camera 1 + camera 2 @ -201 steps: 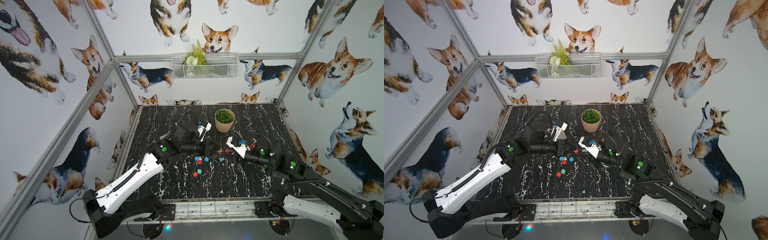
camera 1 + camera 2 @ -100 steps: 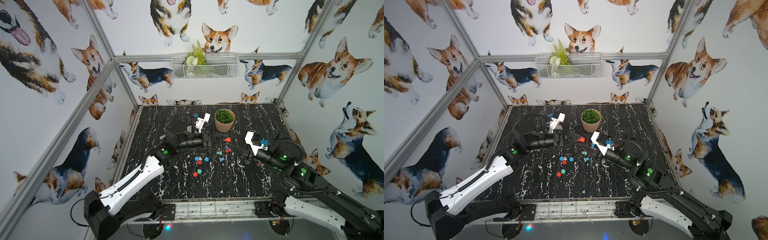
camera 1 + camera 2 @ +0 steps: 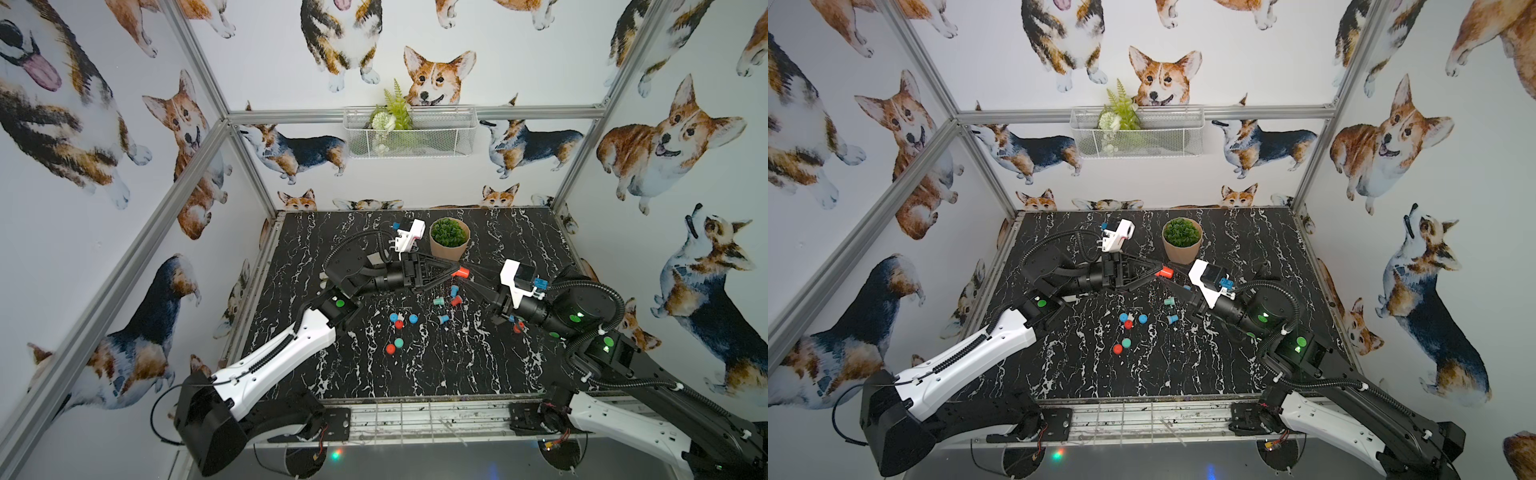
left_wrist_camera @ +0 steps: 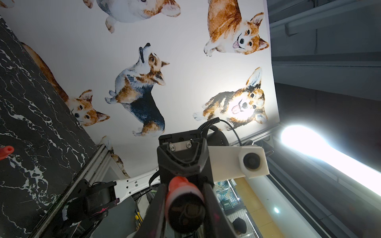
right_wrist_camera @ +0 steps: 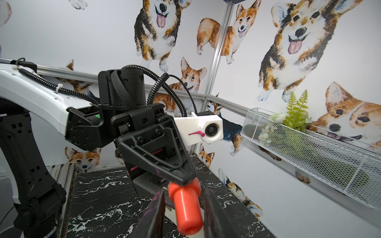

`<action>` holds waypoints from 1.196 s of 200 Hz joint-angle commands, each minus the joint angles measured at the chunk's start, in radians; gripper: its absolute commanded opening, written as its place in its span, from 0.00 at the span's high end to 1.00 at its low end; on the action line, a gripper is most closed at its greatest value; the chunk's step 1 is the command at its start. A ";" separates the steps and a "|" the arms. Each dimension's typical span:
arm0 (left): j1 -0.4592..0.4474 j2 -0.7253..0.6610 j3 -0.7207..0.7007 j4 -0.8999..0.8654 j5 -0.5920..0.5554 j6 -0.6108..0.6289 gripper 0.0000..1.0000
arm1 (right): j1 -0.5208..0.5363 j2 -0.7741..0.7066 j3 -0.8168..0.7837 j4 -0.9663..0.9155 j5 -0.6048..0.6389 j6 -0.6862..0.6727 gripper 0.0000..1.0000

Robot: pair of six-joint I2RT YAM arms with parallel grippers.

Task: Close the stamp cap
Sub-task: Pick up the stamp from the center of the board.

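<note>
Left end effector (image 3: pixel 453 271) pinches the red stamp (image 3: pixel 462 273) above the desk (image 3: pixel 457 365); I see right end effector (image 5: pixel 185 192) spread, fingers (image 5: pixel 156 212) flanking the stamp's free end.

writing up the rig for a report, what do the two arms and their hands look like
The left arm and right arm match: white shells on the long links, black joints, ribbed black cable conduit, round green markers. The left hand and right hand are black with pink-smeared fingers, each carrying a white camera block.
</note>
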State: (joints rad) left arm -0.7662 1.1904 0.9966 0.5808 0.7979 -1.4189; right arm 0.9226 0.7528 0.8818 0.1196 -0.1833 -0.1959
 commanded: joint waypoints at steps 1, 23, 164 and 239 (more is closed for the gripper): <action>0.001 0.000 0.009 0.073 0.036 -0.038 0.88 | 0.001 0.002 -0.001 0.036 0.014 -0.018 0.64; 0.002 -0.002 0.008 0.076 0.043 -0.041 0.88 | 0.000 0.008 0.000 0.052 0.007 -0.013 0.64; 0.001 -0.005 -0.004 0.067 0.052 -0.041 0.90 | 0.001 0.037 0.023 0.110 -0.059 0.007 0.74; 0.001 -0.014 -0.009 -0.003 0.051 0.004 0.90 | 0.001 0.042 0.037 0.085 -0.038 0.036 0.90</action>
State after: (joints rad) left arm -0.7643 1.1831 0.9909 0.6323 0.8196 -1.4292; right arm 0.9226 0.7887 0.9020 0.1509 -0.2184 -0.1822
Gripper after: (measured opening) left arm 0.253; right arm 0.144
